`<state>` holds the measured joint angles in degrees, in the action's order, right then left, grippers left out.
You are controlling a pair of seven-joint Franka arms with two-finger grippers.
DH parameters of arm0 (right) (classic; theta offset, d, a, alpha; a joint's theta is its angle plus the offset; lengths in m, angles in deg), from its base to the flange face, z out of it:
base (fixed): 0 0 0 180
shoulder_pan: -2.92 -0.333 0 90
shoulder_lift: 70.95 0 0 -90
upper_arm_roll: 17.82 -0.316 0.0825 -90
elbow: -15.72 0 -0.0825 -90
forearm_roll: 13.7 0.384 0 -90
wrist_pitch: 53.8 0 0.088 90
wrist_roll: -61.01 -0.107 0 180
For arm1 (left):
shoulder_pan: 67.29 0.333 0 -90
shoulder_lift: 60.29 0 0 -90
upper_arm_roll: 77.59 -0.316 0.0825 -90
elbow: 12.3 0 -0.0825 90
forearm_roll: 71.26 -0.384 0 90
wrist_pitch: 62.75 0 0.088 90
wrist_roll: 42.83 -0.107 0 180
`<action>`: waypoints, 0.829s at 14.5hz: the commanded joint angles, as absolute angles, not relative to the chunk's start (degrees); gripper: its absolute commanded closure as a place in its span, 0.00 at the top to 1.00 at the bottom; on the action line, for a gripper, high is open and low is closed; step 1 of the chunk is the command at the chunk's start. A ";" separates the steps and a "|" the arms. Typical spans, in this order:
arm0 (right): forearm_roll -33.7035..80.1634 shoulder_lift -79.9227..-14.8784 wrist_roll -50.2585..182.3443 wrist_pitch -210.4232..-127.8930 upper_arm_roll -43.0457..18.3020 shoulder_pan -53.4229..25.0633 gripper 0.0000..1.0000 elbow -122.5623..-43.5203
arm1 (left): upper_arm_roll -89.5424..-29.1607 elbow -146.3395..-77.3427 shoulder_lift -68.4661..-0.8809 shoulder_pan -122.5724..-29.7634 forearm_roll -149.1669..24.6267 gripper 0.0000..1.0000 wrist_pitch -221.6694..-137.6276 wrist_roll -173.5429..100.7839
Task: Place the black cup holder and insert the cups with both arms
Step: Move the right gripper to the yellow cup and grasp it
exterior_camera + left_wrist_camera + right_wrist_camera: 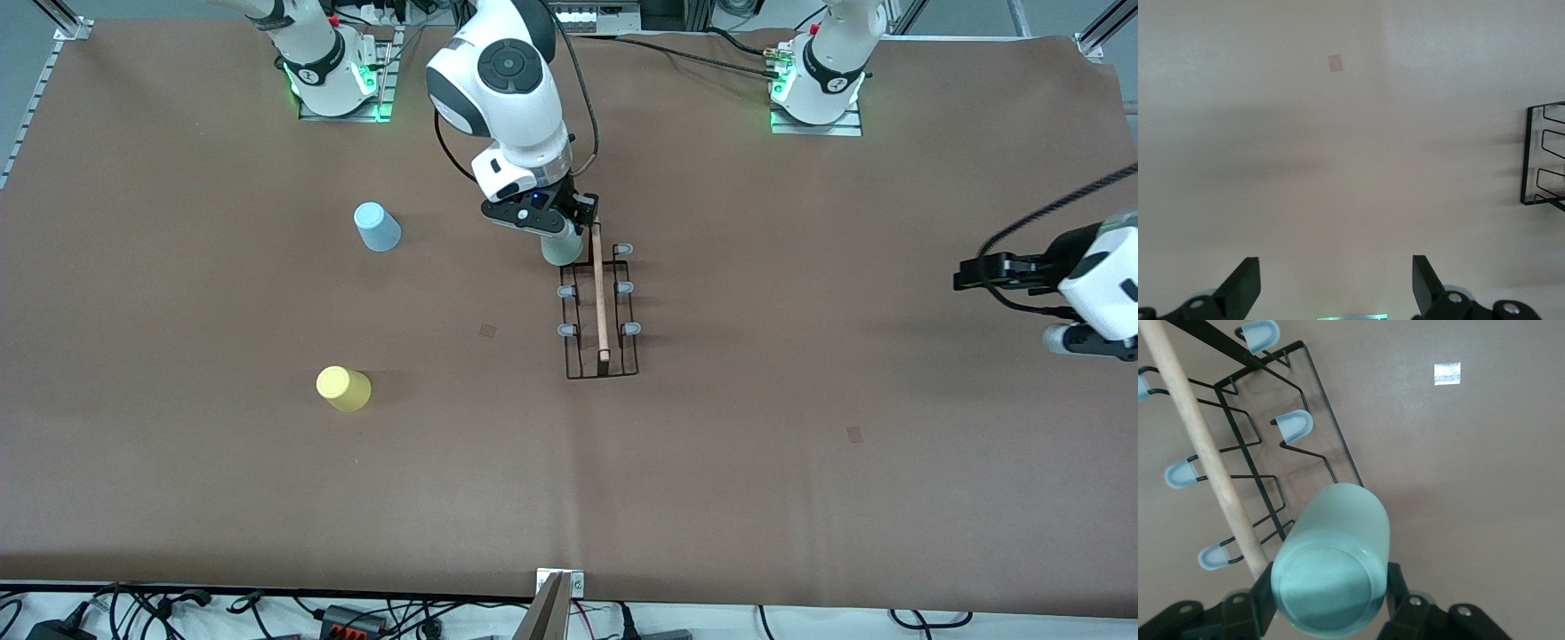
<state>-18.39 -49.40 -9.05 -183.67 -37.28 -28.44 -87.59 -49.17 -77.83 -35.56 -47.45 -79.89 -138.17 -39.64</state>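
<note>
Black cup holder (602, 311) mid-bench: thin wire frame, long axis and pale wooden rod handle (599, 289) running from the base edge toward the front-camera edge, blue-grey pegs pointing outward. Right tool (558, 238) grasps pale green cup (1331, 560), smooth plastic, at the rack's base-edge end. Left tool (1335, 283) released, waiting over bare bench near left arm's edge. Light blue cup (377, 227) and yellow cup (343, 388) sit toward right arm's end.

White arms (502, 84) — black joints, black hands (569, 227), green-lit bases (338, 84), black cables
</note>
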 commanded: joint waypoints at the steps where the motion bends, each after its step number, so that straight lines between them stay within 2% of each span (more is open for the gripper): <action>1: -19.59 -48.36 -9.83 -183.88 -37.42 -28.46 1.00 -85.89 | -49.55 -75.15 -34.90 -47.61 -81.11 1.00 -137.81 -40.10; 3: -20.73 -49.41 -8.26 -180.39 -37.42 -26.89 1.00 -84.74 | -49.90 -78.29 -37.25 -47.61 -81.02 1.00 -142.26 -39.67; 4: -21.00 -50.64 -5.72 -176.97 -37.42 -24.79 1.00 -84.48 | -54.95 -84.31 -42.49 -51.00 -80.06 1.00 -144.38 -39.67; 6: -21.61 -53.01 8.19 -171.60 -37.33 -18.83 1.00 -85.09 | -74.60 -94.52 -49.90 -64.95 -73.06 1.00 -152.18 -40.45; 7: -21.70 -53.28 16.19 -168.88 -37.33 -15.31 1.00 -85.27 | -76.52 -97.44 -51.58 -65.88 -68.93 1.00 -154.40 -40.63; 9: -23.71 -52.76 28.96 -168.58 -36.72 -8.72 1.00 -85.62 | -77.93 -100.97 -53.95 -66.32 -67.57 1.00 -157.39 -44.65; 12: -27.85 -50.66 36.82 -174.54 -35.58 -2.63 1.00 -88.07 | -78.03 -110.27 -61.15 -66.68 -67.66 1.00 -162.14 -51.35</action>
<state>-25.46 -51.77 33.08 -170.65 -35.31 -5.06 -85.63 -76.99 -100.83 -53.99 -65.67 -68.86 -158.31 -47.81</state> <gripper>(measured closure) 0.000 0.000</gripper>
